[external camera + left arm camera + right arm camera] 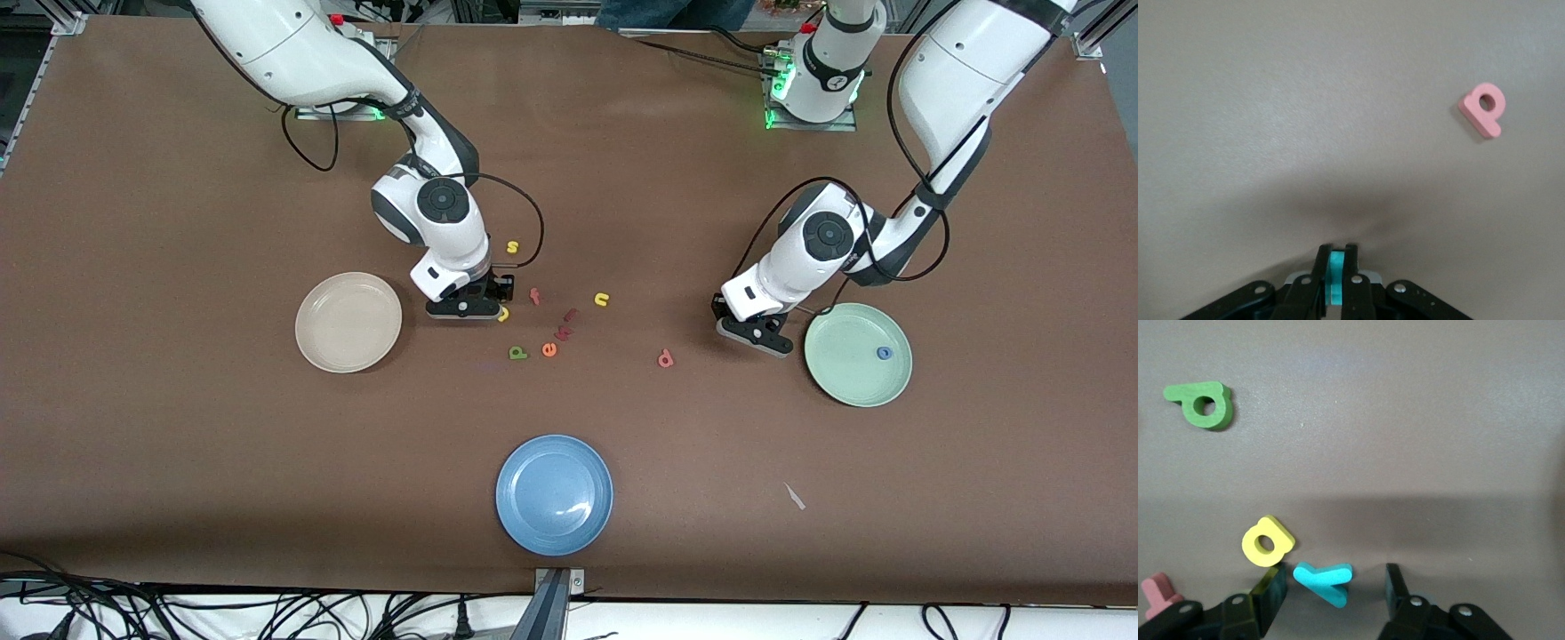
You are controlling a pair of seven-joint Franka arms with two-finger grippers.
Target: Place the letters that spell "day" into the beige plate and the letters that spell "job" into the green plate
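Your left gripper (1336, 257) sits low over the tabletop (178, 444) right of centre in the front view, just beside the green plate (845, 382); its jaws are pinched shut on a thin teal j (1335, 277). The blue o (884, 353) already lies in that plate. The pink b (665, 359) lies flat on the tabletop, toward the middle from this gripper.

Your right gripper (1335, 587) is down at the tabletop left of centre, beside the beige plate (348, 322), which holds no letters. Its jaws stand apart, one on each side of the teal y (1323, 582), not clamped on it. The yellow a (1267, 541) lies just beside one jaw. The green d (517, 353) lies lower in the frame, next to an orange e (549, 349).
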